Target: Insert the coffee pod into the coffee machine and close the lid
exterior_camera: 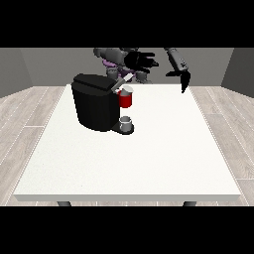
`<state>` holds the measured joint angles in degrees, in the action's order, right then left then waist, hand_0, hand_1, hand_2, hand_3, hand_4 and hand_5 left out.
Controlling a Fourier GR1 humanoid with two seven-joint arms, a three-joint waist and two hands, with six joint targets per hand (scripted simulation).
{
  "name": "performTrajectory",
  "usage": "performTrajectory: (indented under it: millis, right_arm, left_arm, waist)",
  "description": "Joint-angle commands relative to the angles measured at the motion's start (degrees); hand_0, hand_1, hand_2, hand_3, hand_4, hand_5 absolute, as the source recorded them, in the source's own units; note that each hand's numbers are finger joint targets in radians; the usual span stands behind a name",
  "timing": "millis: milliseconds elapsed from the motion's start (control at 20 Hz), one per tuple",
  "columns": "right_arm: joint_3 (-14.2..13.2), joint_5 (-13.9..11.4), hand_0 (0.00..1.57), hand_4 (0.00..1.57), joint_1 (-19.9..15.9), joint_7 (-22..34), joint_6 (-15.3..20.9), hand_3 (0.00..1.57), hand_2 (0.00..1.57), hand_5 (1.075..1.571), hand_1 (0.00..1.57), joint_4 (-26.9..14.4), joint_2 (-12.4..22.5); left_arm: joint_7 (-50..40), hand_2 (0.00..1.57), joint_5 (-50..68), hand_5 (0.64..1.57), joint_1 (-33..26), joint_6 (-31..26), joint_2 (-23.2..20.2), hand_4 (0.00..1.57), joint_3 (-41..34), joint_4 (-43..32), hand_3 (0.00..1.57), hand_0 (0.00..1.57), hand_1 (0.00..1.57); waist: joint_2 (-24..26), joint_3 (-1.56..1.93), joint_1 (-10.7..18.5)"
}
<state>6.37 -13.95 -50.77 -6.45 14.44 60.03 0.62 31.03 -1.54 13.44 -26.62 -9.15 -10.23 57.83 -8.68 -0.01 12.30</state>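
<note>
At the left of the view my coffee machine (94, 101) stands on the white table (129, 158), toward the far left part of the top. It is a squat black block with rounded sides and a dull, smooth skin; its lid (92, 81) stands open at a slant, a pale flap at the top's right edge. On the side facing the view's right a red thing at the machine (126, 99) sits under a pale rim, shaped like a small cylinder. Below it, on the machine's black base, stands a small grey thing (126, 123), cup-like with a lighter rim; I cannot tell whether it is the coffee pod.

Next comes my hand at the view's left (140, 60), raised above the table's far edge, just beyond and above the machine. It is glossy black, and its fingers point toward the view's right, spread apart and fairly straight, holding nothing. The machine's pale, thin lid (124, 81) slants from beneath it toward the machine's top.

Furthest right, my other arm (174, 57) comes down at a slant, a dark grey tube with a lighter patch. My hand at the view's right (182, 78) hangs from it over the table's far edge, well apart from the machine, its fingers pointing downward, relaxed and holding nothing.

The table top is matte white with a fine speckle, square-cornered, set on a floor of pale wood planks (30, 114).
</note>
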Motion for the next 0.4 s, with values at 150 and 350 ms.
performTrajectory:
  millis: [150,350]
  right_arm:
    - [9.1,2.2,0.00,0.53,6.1,-6.2,-2.6,0.00,0.00,1.571,0.00,-0.6,-0.6]
    - [20.5,10.4,0.00,0.46,16.8,-10.5,-2.2,0.00,0.00,1.571,0.00,7.0,-0.6]
  left_arm:
    - [0.1,0.00,-0.9,1.571,-0.7,0.4,1.1,0.17,1.6,-0.4,0.00,0.00,0.00]
    - [4.6,0.00,-1.2,1.571,-1.0,-0.6,-0.2,0.17,0.8,-4.0,0.00,0.00,0.00]
  waist:
    - [1.5,0.01,0.4]
    - [2.2,-0.01,-0.5]
